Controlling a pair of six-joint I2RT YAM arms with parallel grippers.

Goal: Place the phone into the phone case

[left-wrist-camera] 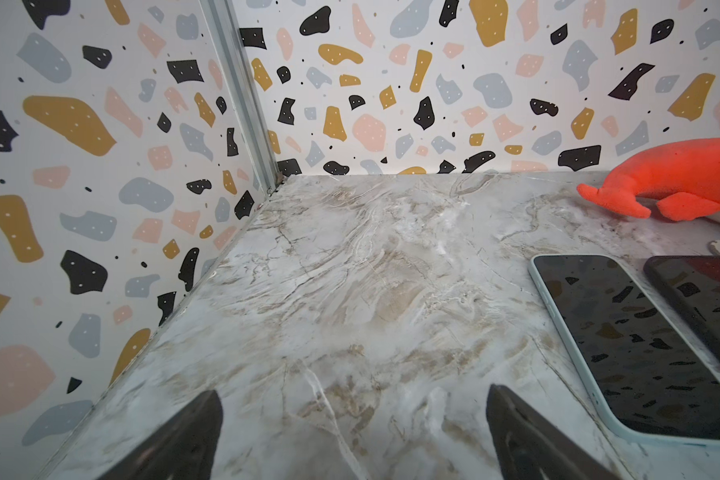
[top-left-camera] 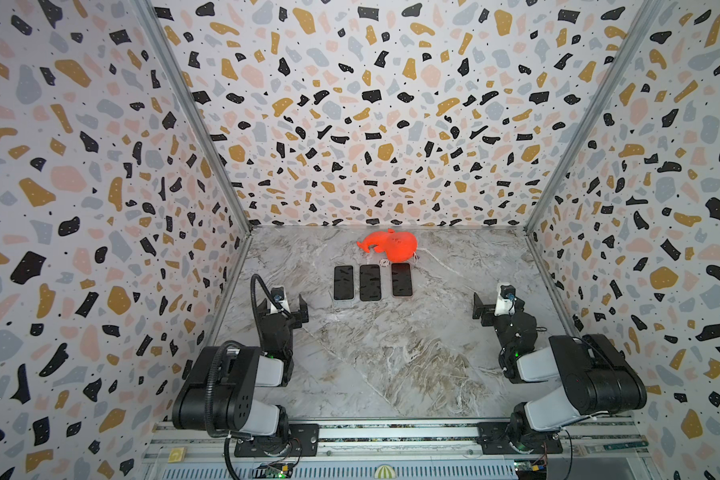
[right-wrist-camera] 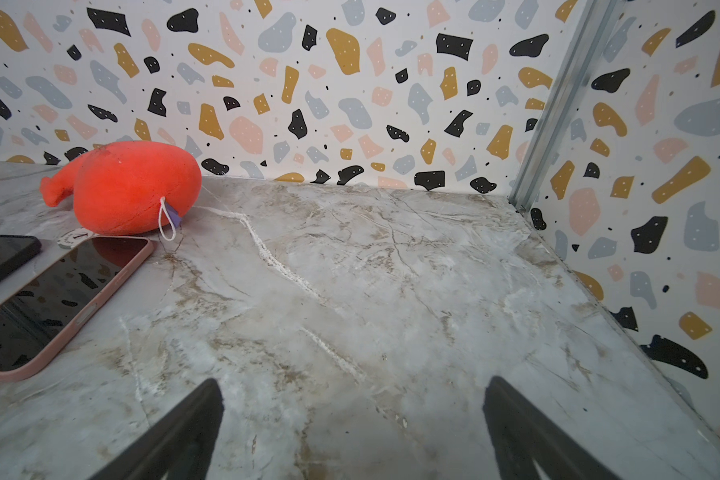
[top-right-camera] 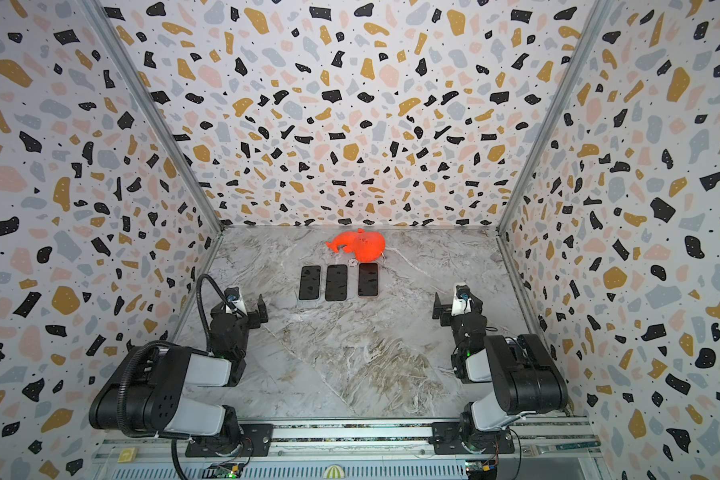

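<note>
**Three phones in a row, both grippers wide and empty**

My left gripper [top-left-camera: 294, 309] stood spread, holding nothing. Ahead lay a mint-edged black-screened phone [top-left-camera: 344, 283], a dark-edged phone [top-left-camera: 370, 282] and a pink-cased phone [top-left-camera: 401, 279], long axes pointing away (cased already? unclear). My right gripper [top-left-camera: 484, 309], equally agape, sat farther off.

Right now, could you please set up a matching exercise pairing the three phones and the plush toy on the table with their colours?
Column one:
1. left phone
2. middle phone
3. right phone
4. plush toy

Column two:
A. orange-red
B. pink edge
C. pale blue-green edge
D. dark edge

Pairs: 1-C, 2-D, 3-B, 4-A. The edge colours show best in the wrist views: pale blue-green, pink.
</note>
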